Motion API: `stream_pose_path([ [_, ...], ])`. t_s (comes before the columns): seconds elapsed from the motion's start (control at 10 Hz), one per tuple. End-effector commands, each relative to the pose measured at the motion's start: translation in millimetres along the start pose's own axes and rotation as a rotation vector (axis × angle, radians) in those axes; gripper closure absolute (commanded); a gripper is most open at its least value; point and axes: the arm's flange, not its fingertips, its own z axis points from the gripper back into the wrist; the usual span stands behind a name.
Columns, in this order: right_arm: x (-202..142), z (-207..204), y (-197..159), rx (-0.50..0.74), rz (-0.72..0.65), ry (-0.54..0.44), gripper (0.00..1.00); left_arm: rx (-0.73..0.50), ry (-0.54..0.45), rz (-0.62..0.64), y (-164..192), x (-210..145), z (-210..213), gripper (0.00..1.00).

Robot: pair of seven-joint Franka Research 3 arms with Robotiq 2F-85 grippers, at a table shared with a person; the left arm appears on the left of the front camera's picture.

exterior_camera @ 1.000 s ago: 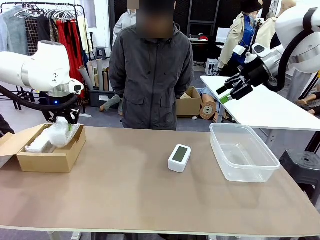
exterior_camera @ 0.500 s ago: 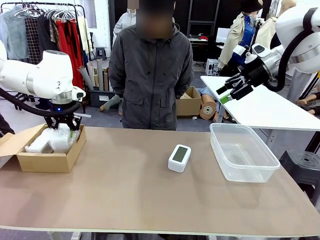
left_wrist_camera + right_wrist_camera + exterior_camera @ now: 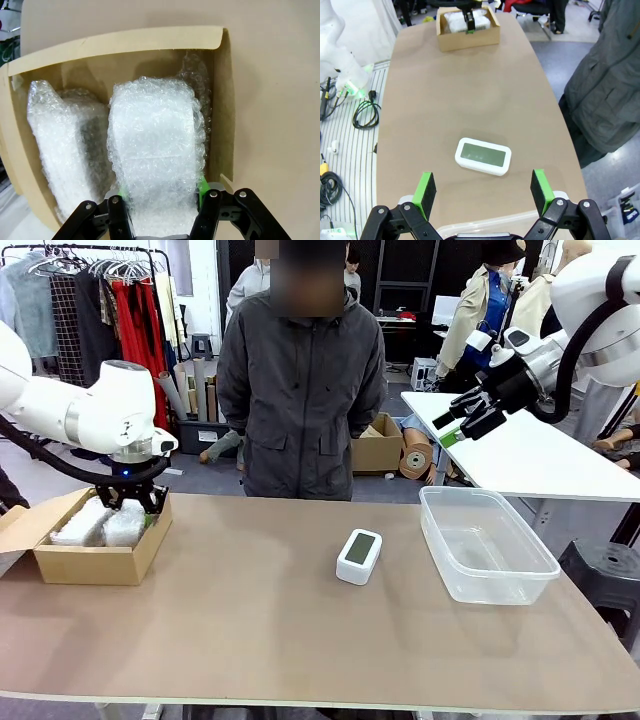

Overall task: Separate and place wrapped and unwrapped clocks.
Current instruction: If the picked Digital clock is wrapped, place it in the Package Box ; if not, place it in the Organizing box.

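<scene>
My left gripper (image 3: 161, 189) is clamped on a bubble-wrapped clock bundle (image 3: 152, 145), with one green pad pressed against each of its long sides. This bundle is inside the open cardboard box (image 3: 100, 565) at the left end of the table (image 3: 250, 640), on the side of the box nearer the table's middle. A second bubble-wrapped bundle (image 3: 60, 145) lies in the same box just beside the held one; the two appear to touch, though the wrap makes the boundary hard to confirm.

My right gripper (image 3: 455, 427) hangs well above the right end of the table, jaws spread wide with nothing between the pads. A clear plastic container (image 3: 490, 580) stands on the table below it.

The bare white digital clock (image 3: 359, 555) lies on the table between box and container, nearer the container and apart from both. Its grey-green screen faces up; anything on the screen is too small to read.

A person in a dark jacket (image 3: 300, 390) stands at the far edge
</scene>
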Motion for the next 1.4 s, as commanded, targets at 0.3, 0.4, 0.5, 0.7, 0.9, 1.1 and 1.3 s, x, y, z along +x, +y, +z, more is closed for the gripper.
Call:
stream_pose_path([
  [0.3, 2, 1, 0, -0.006, 0.004, 0.0, 0.0, 0.024, 0.014, 0.023, 3, 5, -14, 0.94],
  [0.4, 2, 1, 0, -0.006, 0.004, 0.0, 0.0, 0.022, 0.017, 0.023, 3, 5, -14, 0.74],
  [0.5, 2, 1, 0, -0.006, 0.004, 0.0, 0.0, 0.018, 0.022, 0.024, 4, 6, -14, 0.55],
  [0.7, 2, 1, 0, -0.006, 0.004, 0.0, 0.0, 0.013, 0.015, 0.034, 6, 5, -7, 0.16],
  [0.9, 2, 1, 0, -0.006, 0.004, 0.0, 0.0, 0.006, 0.013, 0.068, 7, 0, 6, 0.0],
  [1.1, 2, 1, 0, -0.006, 0.004, 0.0, 0.0, -0.012, -0.007, 0.073, 8, -6, 23, 0.0],
  [1.3, 2, 1, 0, -0.006, 0.004, 0.0, 0.0, -0.011, -0.032, 0.07, 8, -13, 46, 0.0],
])
